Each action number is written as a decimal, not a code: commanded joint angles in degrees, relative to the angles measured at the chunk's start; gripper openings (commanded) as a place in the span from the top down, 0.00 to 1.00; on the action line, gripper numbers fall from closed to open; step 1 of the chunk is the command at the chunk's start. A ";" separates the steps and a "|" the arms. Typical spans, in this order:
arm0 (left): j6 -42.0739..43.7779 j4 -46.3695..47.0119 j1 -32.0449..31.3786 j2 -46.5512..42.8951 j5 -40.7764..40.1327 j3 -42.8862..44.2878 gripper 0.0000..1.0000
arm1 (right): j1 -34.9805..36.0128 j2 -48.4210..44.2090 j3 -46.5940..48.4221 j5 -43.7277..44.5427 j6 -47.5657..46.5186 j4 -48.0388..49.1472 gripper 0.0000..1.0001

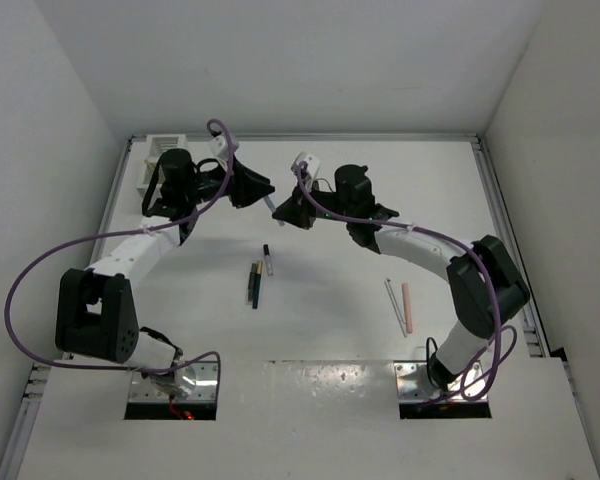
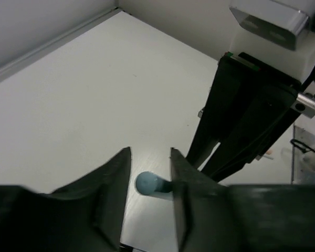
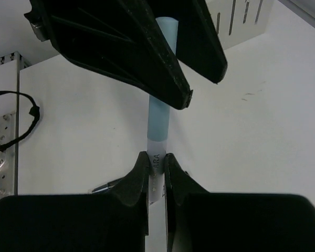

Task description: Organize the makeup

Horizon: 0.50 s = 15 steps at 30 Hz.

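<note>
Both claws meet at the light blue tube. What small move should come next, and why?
Probably close the left claw on the light blue tube. The right claw pinches its white end, while the left claw only straddles the blue end, with a gap showing beside it.

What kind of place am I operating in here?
Probably a lab test cell, not a home: bare white walls box in a white table, two arms bolted to metal plates, a few makeup sticks laid out.
</note>
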 commanded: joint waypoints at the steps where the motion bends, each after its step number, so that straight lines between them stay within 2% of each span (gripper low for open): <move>1: -1.22 4.08 -0.59 -2.67 -2.67 -0.98 0.66 | 1.18 -2.73 -1.27 -0.52 -0.73 4.27 1.00; 4: -0.70 2.43 -0.59 -3.81 -2.67 -0.98 0.87 | 1.10 -3.08 -2.67 1.23 -0.03 5.41 1.00; 6: -0.17 1.28 -0.59 -3.82 -3.29 -0.98 0.97 | 1.27 -2.82 -2.50 1.77 0.23 5.67 1.00; 9: 0.45 0.22 -0.59 -4.34 -4.42 -0.98 1.00 | 1.27 -2.20 -1.97 3.08 1.64 5.41 1.00; 10: 0.45 0.22 -0.59 -4.34 -4.43 -0.98 1.00 | 1.18 -1.42 -1.80 4.13 2.25 5.15 0.97; 12: 0.45 0.22 -0.59 -4.34 -6.18 -0.98 1.00 | 0.92 -0.98 -1.01 4.49 2.78 4.10 0.76; 13: 0.45 0.22 -0.59 -4.34 -6.97 -0.46 1.00 | 0.75 -0.45 -0.92 4.84 3.22 3.83 0.58; 14: 0.45 0.22 -0.59 -4.34 -8.80 -0.46 1.00 | 0.74 -0.36 -0.40 5.02 3.66 3.39 0.36; 15: 0.45 0.22 -0.59 -4.34 -9.95 -0.46 1.00 | 0.48 -0.01 -0.13 5.89 3.58 3.22 0.01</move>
